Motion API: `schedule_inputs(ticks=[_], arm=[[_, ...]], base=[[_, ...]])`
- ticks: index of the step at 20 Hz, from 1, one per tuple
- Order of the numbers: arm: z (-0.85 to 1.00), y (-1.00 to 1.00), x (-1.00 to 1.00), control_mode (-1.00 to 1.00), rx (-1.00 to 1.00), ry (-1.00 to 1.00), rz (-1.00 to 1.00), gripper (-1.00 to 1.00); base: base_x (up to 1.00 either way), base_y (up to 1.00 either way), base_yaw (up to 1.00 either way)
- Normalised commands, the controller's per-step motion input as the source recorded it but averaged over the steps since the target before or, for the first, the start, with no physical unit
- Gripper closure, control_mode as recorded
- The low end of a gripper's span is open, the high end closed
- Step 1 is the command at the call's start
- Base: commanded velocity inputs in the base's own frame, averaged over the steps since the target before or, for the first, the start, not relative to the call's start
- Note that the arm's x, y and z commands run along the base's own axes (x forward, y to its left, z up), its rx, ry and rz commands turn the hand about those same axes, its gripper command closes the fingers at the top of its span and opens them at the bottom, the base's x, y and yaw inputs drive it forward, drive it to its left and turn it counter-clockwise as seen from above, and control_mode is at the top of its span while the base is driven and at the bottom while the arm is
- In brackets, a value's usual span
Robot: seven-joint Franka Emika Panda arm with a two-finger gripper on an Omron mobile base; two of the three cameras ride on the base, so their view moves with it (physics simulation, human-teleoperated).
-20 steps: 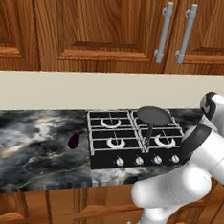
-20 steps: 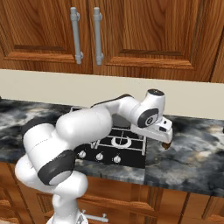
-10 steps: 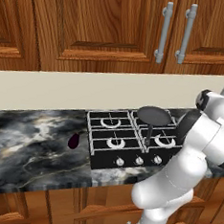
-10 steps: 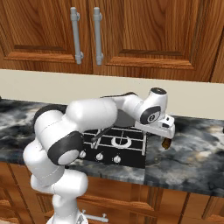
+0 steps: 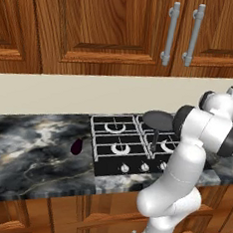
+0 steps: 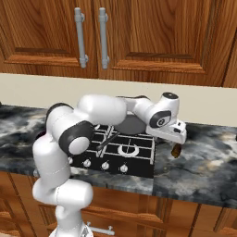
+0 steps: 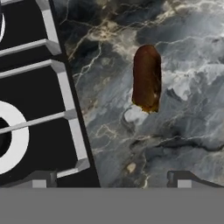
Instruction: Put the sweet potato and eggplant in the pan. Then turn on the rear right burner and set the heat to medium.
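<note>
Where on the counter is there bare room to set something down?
Widest free patch: marble left of the eggplant. Some bare marble surrounds the sweet potato, right of the stove. Crowded: the pan fills the rear right burner.

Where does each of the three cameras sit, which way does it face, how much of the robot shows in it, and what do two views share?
Left base view: behind the arm on its left, looking forward and down at the stove, the pan and the eggplant; the white arm rises at lower right.
Right base view: behind on the right, facing the same stove; the arm rises at lower left, with the open gripper above the sweet potato.
Hand view: on the hand, looking down at the sweet potato on the marble counter; the finger tips show at the bottom.
Both base views share the pan.
</note>
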Motion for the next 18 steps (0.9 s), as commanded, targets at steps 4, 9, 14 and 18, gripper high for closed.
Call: schedule_inputs(ticks=[4, 9, 14, 18], arm=[[-0.29, -0.08, 0.11, -1.00, 0.00, 0.00, 0.00, -1.00], [-0.24, -0.05, 0.15, -1.00, 0.00, 0.00, 0.00, -1.00], [-0.23, -0.08, 0.23, -1.00, 0.00, 0.00, 0.00, -1.00], [-0.29, -0.14, 0.41, -1.00, 0.00, 0.00, 0.00, -1.00]], base=[[0.00, 0.00, 0.00], [0.00, 0.00, 0.00], [0.00, 0.00, 0.00], [0.00, 0.00, 0.00]])
